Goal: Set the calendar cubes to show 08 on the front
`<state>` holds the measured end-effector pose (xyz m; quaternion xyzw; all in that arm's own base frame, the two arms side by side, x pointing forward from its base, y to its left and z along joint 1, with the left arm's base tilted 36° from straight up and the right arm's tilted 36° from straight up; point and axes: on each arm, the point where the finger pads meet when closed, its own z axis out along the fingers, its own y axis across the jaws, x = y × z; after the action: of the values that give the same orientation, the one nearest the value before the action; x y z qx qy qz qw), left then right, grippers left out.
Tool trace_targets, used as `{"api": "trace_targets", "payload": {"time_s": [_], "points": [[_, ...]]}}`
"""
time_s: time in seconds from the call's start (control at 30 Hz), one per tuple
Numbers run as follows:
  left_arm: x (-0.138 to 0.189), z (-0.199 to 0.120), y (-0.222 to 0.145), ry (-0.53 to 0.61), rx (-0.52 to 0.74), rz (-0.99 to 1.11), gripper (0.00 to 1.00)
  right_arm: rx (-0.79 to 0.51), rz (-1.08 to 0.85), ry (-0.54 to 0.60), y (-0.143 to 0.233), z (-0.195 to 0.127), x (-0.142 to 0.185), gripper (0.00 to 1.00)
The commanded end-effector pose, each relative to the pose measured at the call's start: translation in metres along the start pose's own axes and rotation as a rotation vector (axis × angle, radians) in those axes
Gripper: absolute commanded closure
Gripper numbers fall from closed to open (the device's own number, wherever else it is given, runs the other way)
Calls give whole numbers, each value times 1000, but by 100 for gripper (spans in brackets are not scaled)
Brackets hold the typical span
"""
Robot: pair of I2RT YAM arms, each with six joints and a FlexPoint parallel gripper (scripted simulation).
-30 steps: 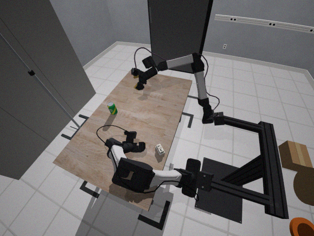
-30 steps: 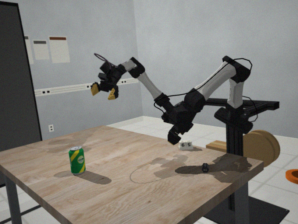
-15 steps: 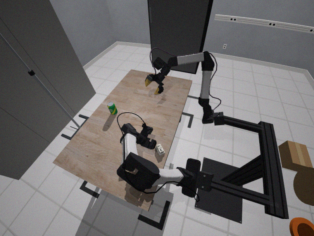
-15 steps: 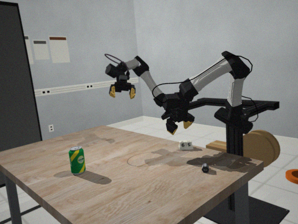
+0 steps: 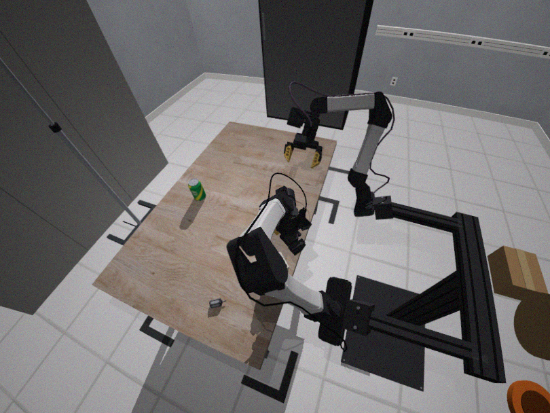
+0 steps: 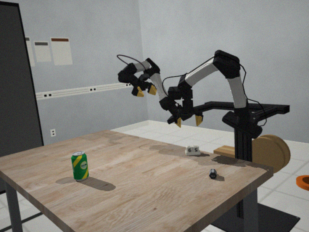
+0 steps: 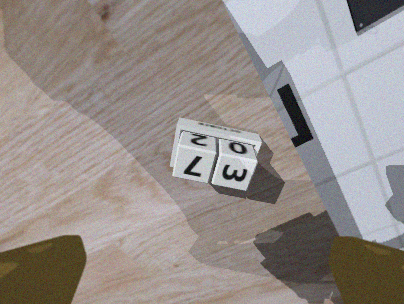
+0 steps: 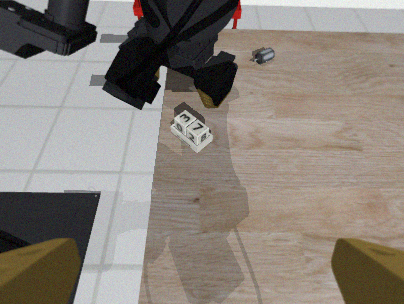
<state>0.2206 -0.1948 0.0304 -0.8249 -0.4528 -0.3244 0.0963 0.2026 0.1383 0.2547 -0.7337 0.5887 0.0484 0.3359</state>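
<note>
White plastic-looking block calendar (image 6: 192, 150) (image 7: 215, 155) (image 8: 191, 131) sits near the robot-side edge of the wooden table (image 5: 168, 257) (image 6: 139, 189) (image 7: 125, 210) (image 8: 300, 175), under the left gripper (image 5: 286, 235) (image 6: 189, 124) (image 7: 206, 246) (image 8: 181, 92). Probably light, stiff, maybe slick; grip a cube squarely on opposite sides, avoiding its neighbor. White tray (image 6: 192, 153) (image 7: 217, 128) (image 8: 200, 146) has month lettering; both white cubes, black digits, look seated. Front appears to read 02, tops 3 and 7. The 0 cube (image 6: 195, 149) (image 7: 234, 167) (image 8: 184, 120) likely stays; the 2 cube (image 6: 189, 149) (image 7: 195, 162) (image 8: 199, 131) needs turning to 8. Left gripper fully open, holding nothing; right gripper (image 5: 301, 163) (image 6: 146, 95) (image 8: 206, 270), likewise wide and unloaded, hangs well apart. Small dark gray faceted object (image 5: 215, 303) (image 6: 212, 173) (image 8: 265, 55) lies beyond; green-yellow can (image 5: 196, 190) (image 6: 79, 166) stands farther off.
</note>
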Motion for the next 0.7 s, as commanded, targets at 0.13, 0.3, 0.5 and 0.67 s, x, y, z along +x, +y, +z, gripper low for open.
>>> {"api": "trace_targets", "payload": {"time_s": [0.13, 0.3, 0.5, 0.67], "points": [[-18, -14, -11, 209, -2, 100, 0, -111, -27, -83, 42, -8, -9, 0], [-40, -19, -18, 274, -16, 189, 0, -120, -29, -92, 49, -9, -8, 0], [-53, -18, -19, 283, -30, 218, 0, -119, -32, -95, 48, -10, -9, 0], [-52, -18, -15, 246, -34, 133, 33, -122, -11, -78, 46, -4, -4, 0]]}}
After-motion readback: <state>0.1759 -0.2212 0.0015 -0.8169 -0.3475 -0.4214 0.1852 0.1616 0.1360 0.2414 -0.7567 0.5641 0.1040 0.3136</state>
